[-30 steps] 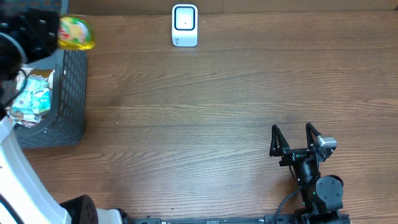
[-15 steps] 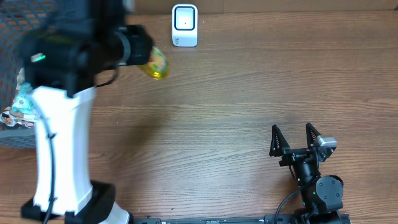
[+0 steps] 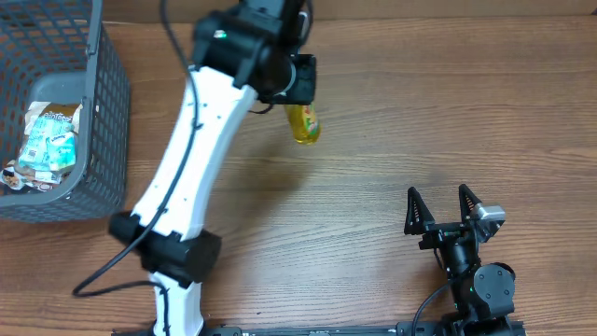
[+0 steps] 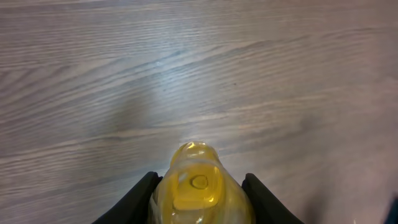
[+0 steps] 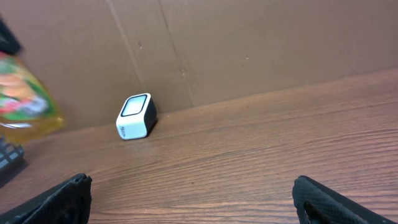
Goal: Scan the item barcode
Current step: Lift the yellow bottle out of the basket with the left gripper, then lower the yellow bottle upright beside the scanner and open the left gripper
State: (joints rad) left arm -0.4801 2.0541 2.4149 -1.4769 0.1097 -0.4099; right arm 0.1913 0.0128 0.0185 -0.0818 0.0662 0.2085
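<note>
1. Yellow bottle [image 3: 303, 123] hangs raised over the wooden table [image 3: 392, 131], clamped in the left gripper [image 4: 199, 198]. Its fingers [image 4: 142, 194] press on both sides of the bottle, the jaws partly closed around its body.
2. From the left wrist camera, the bottle's end points down at bare wood.
3. From the right wrist camera, the bottle shows at the left edge with a green and red label. It is to the left of the white barcode scanner [image 5: 135, 116] and apart from it.
4. That scanner stands on the table against the cardboard wall [image 5: 249, 43].
5. The right gripper [image 3: 438, 198] sits near the table's front edge, jaws spread wide, holding nothing.
6. A grey wire basket [image 3: 107, 112] at the far left holds snack packets [image 3: 48, 149].
</note>
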